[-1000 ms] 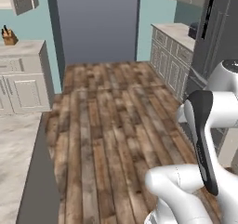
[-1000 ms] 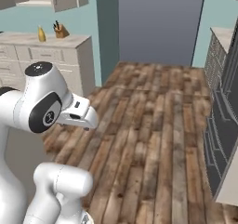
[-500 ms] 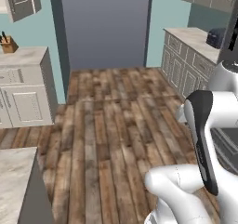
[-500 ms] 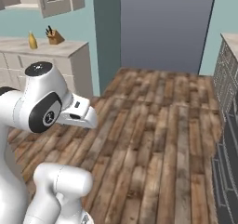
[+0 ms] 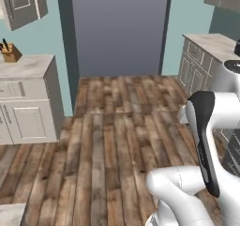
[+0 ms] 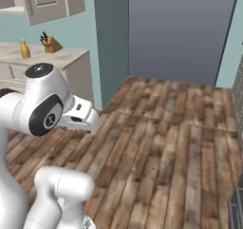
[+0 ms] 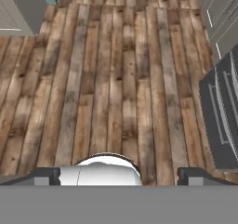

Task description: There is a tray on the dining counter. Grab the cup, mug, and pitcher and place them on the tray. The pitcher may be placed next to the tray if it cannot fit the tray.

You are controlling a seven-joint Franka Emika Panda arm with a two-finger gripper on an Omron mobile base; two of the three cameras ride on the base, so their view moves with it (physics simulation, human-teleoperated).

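Note:
The mustard-yellow pitcher (image 6: 23, 48) stands on the wall counter (image 6: 66, 58) at the far left, next to a brown knife block (image 6: 51, 43). My gripper (image 7: 120, 175) hangs over bare plank floor, far from that counter. It is open, its two dark fingertips (image 7: 46, 174) set wide apart with nothing between them. The tray, the cup and the mug are out of view. A pale stone corner (image 5: 9, 214) shows at the bottom left of the left base view; I cannot tell whether it is the dining counter.
White panelled cabinets (image 5: 28, 103) carry the knife block (image 5: 9, 53) on the left. More cabinets (image 5: 204, 56) line the right wall. A tall grey panel (image 5: 119, 28) fills the far end. A dark appliance front (image 7: 222, 121) is at the right of the hand view. Wooden floor (image 5: 117, 126) lies between.
The far panel has grown wider in both base views, so the base has moved forward. The wall counter and knife block now look nearer. The arm keeps its pose.

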